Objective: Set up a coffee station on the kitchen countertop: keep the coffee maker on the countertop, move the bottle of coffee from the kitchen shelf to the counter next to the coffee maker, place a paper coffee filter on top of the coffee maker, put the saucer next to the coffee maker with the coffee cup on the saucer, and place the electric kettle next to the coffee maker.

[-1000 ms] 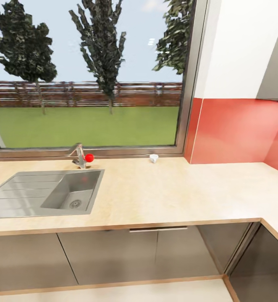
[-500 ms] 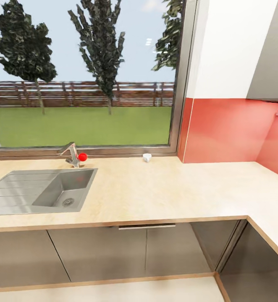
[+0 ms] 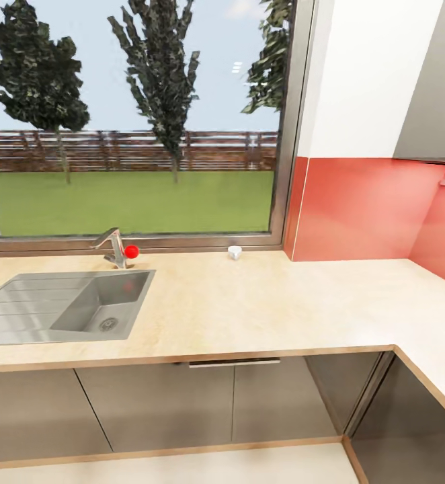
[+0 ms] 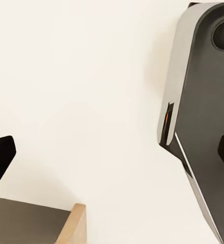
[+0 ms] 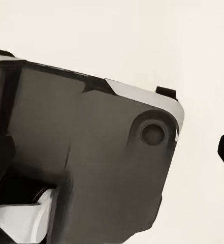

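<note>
The kitchen countertop (image 3: 263, 309) runs across the head view, light beige with grey cabinet fronts below, and turns a corner at the right. A tiny white coffee cup (image 3: 234, 252) stands alone at the back of it, against the window frame. The coffee maker, bottle of coffee, paper filter, saucer and kettle are out of view. In the left wrist view my left gripper (image 4: 112, 157) is open, with black fingertips (image 4: 0, 162) at the frame's edges over pale floor. My right gripper (image 5: 114, 152) also stands open and holds nothing, over the robot's dark base.
A steel sink (image 3: 68, 306) with drainer is set into the worktop at the left, its tap (image 3: 115, 247) carrying a red knob. A red backsplash (image 3: 357, 208) and a grey wall cabinet (image 3: 437, 87) close off the right corner. A big window fills the back.
The whole head view has shifted, so sink, tap and cup sit further left than a second ago: the camera moved. Over the last half second almost nothing differs.
</note>
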